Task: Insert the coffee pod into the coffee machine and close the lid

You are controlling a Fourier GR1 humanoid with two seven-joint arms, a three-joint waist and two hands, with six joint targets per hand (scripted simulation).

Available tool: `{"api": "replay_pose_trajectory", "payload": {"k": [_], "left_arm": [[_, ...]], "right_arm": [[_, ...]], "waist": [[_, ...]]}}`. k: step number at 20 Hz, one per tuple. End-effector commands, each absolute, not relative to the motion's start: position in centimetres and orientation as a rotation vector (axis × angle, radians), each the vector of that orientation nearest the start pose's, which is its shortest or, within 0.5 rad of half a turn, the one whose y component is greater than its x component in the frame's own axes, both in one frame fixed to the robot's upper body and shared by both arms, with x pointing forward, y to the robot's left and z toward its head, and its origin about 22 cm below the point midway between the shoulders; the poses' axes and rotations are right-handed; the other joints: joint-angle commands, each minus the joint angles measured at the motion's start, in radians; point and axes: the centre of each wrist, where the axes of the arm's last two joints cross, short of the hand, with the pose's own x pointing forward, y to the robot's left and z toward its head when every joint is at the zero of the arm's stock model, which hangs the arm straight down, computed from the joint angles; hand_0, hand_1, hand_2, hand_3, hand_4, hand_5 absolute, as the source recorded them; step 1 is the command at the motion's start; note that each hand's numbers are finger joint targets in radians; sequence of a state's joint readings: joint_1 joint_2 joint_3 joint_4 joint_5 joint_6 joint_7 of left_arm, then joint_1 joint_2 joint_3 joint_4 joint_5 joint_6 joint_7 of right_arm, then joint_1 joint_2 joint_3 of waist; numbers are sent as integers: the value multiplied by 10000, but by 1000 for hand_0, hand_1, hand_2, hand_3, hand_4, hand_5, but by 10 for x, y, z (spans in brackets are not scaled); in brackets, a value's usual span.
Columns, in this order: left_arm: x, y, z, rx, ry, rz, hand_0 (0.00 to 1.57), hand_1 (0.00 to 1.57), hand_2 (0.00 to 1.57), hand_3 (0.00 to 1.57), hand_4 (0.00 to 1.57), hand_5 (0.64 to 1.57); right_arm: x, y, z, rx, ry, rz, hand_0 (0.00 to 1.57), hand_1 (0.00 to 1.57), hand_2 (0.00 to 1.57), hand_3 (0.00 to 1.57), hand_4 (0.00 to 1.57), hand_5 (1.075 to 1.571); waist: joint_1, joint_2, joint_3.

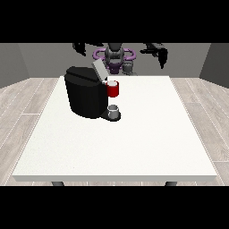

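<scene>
Resting beside machine, pod, hands apart.

A black coffee machine stood on the white table, lid raised; a red holder at its three o'clock, a grey cup at five.

Both hands hung raised behind the table.

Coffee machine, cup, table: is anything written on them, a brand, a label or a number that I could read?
None can be read.
The black coffee machine shows plain dark faces, with no brand or number.
The red holder at its front and the small grey cup below show no label.
The white table is unmarked.
</scene>
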State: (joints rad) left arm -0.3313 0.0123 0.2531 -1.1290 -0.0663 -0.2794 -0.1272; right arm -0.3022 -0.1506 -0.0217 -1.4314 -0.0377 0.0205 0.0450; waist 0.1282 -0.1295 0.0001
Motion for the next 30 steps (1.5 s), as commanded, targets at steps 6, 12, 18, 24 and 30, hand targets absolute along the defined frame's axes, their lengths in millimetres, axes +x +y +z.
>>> {"api": "replay_pose_trajectory", "payload": {"k": [6,12,18,24,30], "left_arm": [[295,255,-13,-1042,-16192,-1285,0,0,0,0,0,1571],[305,262,20,-757,-16540,-1252,0,0,0,0,0,1571],[304,257,29,-890,-16835,-1165,0,0,0,0,0,1571],[297,276,19,-545,-17067,-1153,0,0,0,0,0,1571],[306,279,36,-750,-17153,-1494,0,0,0,0,0,1571]], "right_arm": [[337,-257,55,65,-16886,1450,0,0,0,0,0,1571],[363,-249,73,229,-16824,1885,0,0,0,0,0,1571],[371,-235,62,131,-17023,2390,0,0,0,0,0,1571],[383,-225,76,54,-17303,2530,0,0,0,0,0,1571],[397,-219,88,-45,-17264,2504,0,0,0,0,0,1571]], "waist": [[6,1105,1],[-148,1456,0],[-161,1762,0],[-82,2110,-1],[63,2242,0]]}}
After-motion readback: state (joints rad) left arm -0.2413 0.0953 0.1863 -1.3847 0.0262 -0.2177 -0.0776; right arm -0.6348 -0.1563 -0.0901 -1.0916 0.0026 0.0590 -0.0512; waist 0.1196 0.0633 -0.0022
